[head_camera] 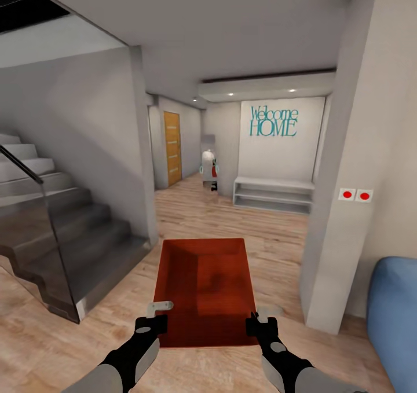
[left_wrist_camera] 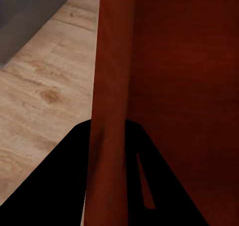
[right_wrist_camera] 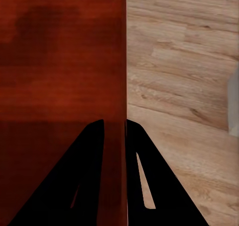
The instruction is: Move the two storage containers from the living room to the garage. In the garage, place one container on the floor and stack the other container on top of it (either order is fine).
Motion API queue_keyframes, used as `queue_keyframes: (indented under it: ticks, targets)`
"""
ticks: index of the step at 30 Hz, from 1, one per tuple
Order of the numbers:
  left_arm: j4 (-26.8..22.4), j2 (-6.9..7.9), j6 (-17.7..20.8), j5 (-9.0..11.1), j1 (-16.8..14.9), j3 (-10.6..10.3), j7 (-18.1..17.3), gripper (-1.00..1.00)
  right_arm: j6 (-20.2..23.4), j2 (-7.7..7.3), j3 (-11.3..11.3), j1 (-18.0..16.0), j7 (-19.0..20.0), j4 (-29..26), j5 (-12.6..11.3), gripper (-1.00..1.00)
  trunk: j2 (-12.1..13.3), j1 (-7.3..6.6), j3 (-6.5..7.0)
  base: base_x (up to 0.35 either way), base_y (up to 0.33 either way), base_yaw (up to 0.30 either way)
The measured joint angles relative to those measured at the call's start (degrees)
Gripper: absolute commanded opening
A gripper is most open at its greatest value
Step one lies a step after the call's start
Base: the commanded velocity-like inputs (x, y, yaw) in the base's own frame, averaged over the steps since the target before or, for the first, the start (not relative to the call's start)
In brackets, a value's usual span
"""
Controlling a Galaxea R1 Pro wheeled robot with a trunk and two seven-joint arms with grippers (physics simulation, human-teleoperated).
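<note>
I hold the container (head_camera: 202, 289) in front of me above the wood floor (head_camera: 231, 219), my left gripper (head_camera: 152, 322) closed on its left wall and my right gripper (head_camera: 259, 322) on its right wall, stairs (head_camera: 52, 219) at left, a bench (head_camera: 273, 194) far ahead.

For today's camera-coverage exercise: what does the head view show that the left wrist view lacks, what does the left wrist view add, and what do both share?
Head view alone: the stairs, wooden door, "Welcome HOME" wall, bench, sofa, and both end effectors, left and right, at the container's near corners.

Left wrist view alone: its fingers shut across the container's wall.

Shared: the container and wood floor.
</note>
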Motion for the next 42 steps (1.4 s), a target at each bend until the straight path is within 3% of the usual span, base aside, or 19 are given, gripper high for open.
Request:
queue_keyframes:
  ticks: [23, 35, 42]
  targets:
    - [0.0, 0.0, 0.0, -0.1, 0.0, 0.0, 0.0, -1.0, 0.0, 0.02, 0.0, 0.0, 0.0, 0.0, 0.0, -1.0, 0.0, 0.0, 0.0, 0.322, 0.0, 0.0]
    - [0.0, -0.03, 0.0, -0.1, 0.0, 0.1, 0.0, -1.0, -0.1, -0.01, -0.2, 0.0, 0.0, 0.0, 0.2, -1.0, 0.0, 0.0, 0.0, 0.322, 0.0, -0.228]
    - [0.0, 0.01, 0.0, -0.1, 0.0, 0.0, 0.0, -1.0, -0.1, 0.01, -0.2, 0.0, 0.0, 0.0, 0.2, -1.0, 0.0, 0.0, 0.0, 0.322, 0.0, -0.038]
